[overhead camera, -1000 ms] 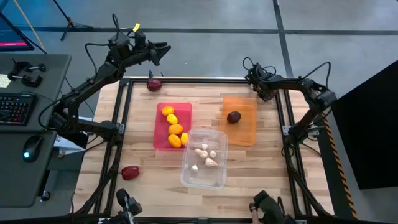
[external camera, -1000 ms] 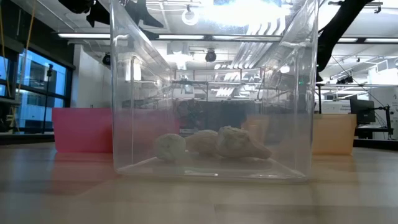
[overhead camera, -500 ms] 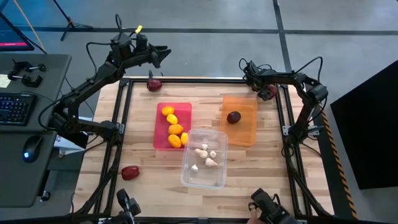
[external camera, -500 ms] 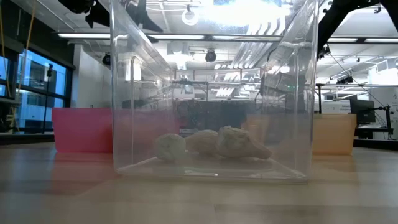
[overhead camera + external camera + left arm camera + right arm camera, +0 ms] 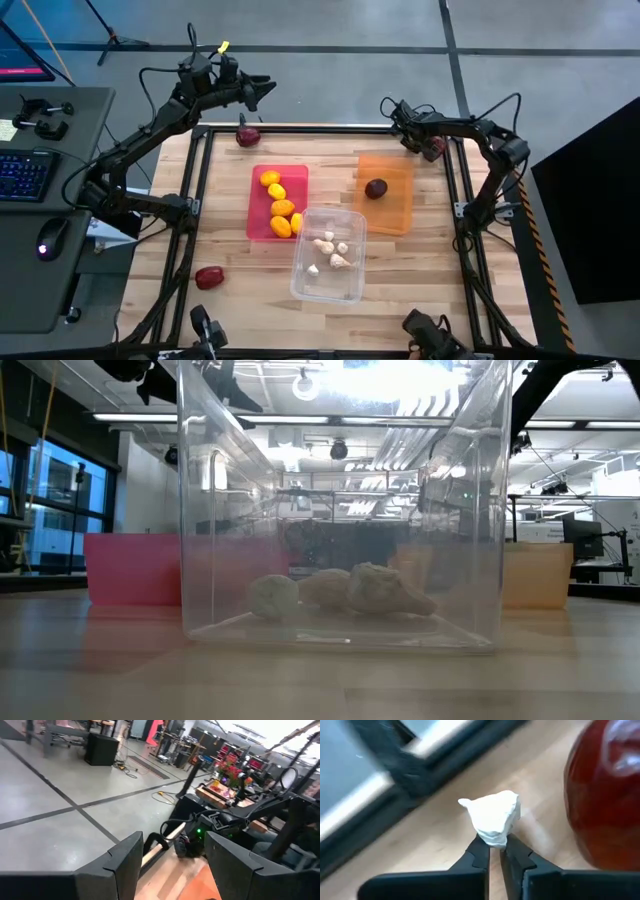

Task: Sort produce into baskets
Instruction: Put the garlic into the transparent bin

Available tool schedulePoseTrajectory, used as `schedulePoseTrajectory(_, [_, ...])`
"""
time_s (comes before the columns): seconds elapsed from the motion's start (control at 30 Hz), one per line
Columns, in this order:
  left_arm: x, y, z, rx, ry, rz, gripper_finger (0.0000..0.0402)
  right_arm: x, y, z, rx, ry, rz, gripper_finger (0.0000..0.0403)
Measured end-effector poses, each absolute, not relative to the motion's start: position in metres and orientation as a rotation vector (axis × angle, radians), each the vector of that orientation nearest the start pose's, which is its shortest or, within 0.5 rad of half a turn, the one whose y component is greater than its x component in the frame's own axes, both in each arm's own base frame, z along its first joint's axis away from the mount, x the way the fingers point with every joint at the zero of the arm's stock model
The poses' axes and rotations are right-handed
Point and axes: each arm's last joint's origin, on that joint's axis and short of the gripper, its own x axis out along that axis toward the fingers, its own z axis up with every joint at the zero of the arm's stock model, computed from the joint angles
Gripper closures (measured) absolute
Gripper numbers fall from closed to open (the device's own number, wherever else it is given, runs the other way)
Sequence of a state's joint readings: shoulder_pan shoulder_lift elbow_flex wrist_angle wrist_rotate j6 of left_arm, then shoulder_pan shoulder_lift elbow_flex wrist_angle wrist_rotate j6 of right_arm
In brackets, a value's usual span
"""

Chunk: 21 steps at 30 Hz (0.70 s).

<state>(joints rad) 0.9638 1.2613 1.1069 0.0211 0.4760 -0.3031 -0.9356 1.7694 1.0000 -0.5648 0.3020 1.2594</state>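
Pinching a white garlic bulb (image 5: 492,821), right claw (image 5: 493,851); left claw (image 5: 172,855) released.

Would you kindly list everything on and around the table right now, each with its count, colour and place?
Pink basket: one, centre-left of the table.
Lemons: about five, yellow-orange, in the pink basket.
Orange basket: one, centre-right.
Beets: four, dark red; one in the orange basket, one at the far edge, one near the left front, one beside the right gripper.
Clear basket: one, see-through, front centre.
Garlic bulbs: about five whitish in the clear basket, one more in the right jaws.
Desk with keyboard: left of the table.
Left gripper: raised beyond the far left corner, jaws apart, empty.
Right gripper: far right corner, jaws shut on the garlic bulb.
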Motion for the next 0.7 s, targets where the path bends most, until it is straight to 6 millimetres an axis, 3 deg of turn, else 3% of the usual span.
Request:
schedulePoseTrajectory(0.23, [0.173,0.225,0.365,-0.384,0.023,0.478,0.0202,0.176,-0.254,0.174,1.261,0.419,-1.747,0.0397])
schedulePoseTrajectory(0.4, [0.173,0.224,0.365,-0.415,0.015,0.477,0.0202,0.185,-0.250,0.208,1.186,0.302,-1.552,0.0400])
schedulePoseTrajectory(0.53, [0.173,0.223,0.365,-0.446,0.015,0.426,0.0202,0.207,-0.233,0.241,1.062,0.311,-1.140,0.0399])
schedulePoseTrajectory(0.7, [0.174,0.222,0.366,-0.449,0.021,0.383,0.0202,0.243,-0.174,0.271,0.978,0.419,-0.518,0.0399])
